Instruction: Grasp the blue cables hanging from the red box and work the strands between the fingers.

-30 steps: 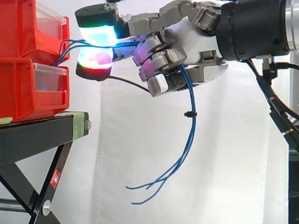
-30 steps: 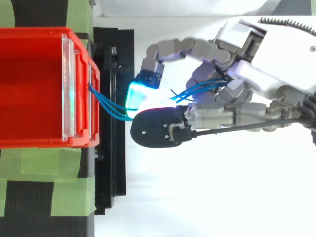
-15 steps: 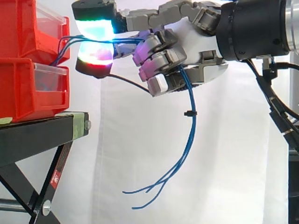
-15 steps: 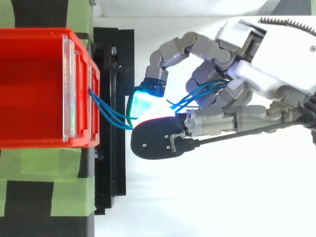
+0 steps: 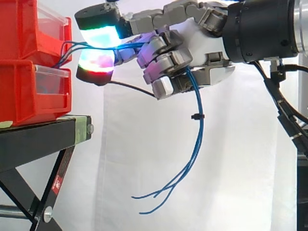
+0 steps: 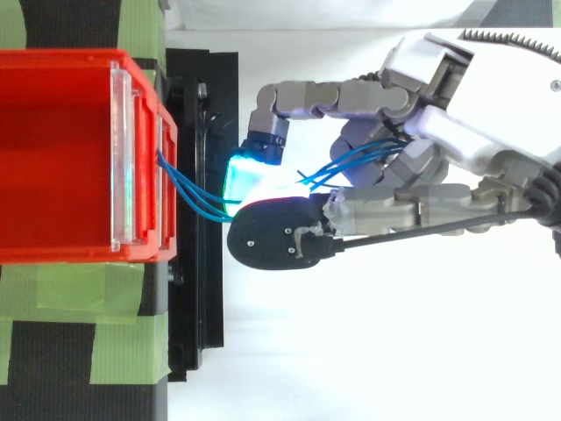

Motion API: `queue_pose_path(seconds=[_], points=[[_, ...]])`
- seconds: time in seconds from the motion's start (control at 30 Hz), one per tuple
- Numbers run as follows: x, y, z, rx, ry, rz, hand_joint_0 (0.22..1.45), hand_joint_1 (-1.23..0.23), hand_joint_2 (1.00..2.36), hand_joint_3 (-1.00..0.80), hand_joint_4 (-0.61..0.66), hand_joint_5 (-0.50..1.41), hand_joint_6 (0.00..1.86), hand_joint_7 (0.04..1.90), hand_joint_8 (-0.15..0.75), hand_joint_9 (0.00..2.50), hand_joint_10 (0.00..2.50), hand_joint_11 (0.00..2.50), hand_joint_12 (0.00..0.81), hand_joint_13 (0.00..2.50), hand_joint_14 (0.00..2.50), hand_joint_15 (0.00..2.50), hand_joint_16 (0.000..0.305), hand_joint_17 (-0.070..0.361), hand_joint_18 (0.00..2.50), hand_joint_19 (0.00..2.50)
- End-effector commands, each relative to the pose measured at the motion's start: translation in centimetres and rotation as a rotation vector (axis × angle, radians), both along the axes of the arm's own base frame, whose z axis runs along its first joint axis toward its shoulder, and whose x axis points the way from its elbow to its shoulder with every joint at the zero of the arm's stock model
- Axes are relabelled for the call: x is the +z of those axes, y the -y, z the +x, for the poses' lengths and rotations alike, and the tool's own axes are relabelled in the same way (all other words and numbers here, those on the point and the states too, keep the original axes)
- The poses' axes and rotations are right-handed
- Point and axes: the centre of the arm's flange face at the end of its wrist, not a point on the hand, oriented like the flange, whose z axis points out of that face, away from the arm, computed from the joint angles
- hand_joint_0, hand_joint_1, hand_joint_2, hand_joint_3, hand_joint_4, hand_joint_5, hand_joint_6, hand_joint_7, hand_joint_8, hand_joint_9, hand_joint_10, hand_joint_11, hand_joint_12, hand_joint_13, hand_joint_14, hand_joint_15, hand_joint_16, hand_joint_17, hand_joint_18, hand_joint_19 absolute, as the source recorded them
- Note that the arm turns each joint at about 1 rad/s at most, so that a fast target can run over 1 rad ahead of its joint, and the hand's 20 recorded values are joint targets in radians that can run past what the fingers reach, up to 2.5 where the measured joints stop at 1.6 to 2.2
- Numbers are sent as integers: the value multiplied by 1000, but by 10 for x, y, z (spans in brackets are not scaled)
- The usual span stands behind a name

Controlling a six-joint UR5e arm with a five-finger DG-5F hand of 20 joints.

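Thin blue cables (image 5: 197,130) leave the front of the lower red box, run right between two glowing fingertips (image 5: 98,36), pass through the curled fingers and hang down in loose strands. My hand (image 5: 192,53) comes in from the right, level with the upper box, and is shut on the cables: a green-cyan pad above and a green-red pad below pinch them just off the box front. In the top view the cables (image 6: 188,191) cross the gap from the box (image 6: 61,158) to the pads, and the hand (image 6: 456,132) lies to the right.
The lower red box (image 5: 31,91) sits under the upper one on a black stand (image 5: 43,137) with green tape. A white curtain hangs behind. Below the hand, right of the stand, is free space where the cable ends dangle.
The upper fingertip stretched out and came back down toward the lower pad. The lower pad shifted slightly left. The hanging cable ends swung a little to the right.
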Motion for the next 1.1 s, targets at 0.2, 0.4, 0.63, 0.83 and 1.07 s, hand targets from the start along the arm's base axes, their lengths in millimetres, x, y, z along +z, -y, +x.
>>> queue_pose_path(seconds=[0.2, 0.4, 0.63, 0.83, 1.07], points=[[0, -1, 0, 1, 0, 0, 1012, -811, 1015, -514, 117, -56, 1309, 1027, 556, 1864, 2500, 2500, 692, 2105, 2500, 1814, 255, 192, 2500, 777], [0, 0, 0, -1, 0, 0, 1283, -678, 1008, -170, 121, 320, 1050, 1199, 556, 1864, 2500, 2500, 692, 2105, 2500, 1814, 255, 192, 2500, 777], [0, -1, 0, 1, 1, 1, 846, -514, 1009, -779, 256, 391, 17, 1197, 556, 1864, 2500, 2500, 692, 2105, 2500, 1814, 255, 192, 2500, 777], [1, 0, 0, -1, 2, 2, 1011, -681, 1017, -526, 205, 370, 9, 1299, 556, 1864, 2500, 2500, 692, 2105, 2500, 1814, 255, 192, 2500, 777], [0, 0, 0, -1, 0, 0, 1080, -743, 1015, -372, 125, 173, 543, 1201, 556, 1864, 2500, 2500, 692, 2105, 2500, 1814, 255, 192, 2500, 777]])
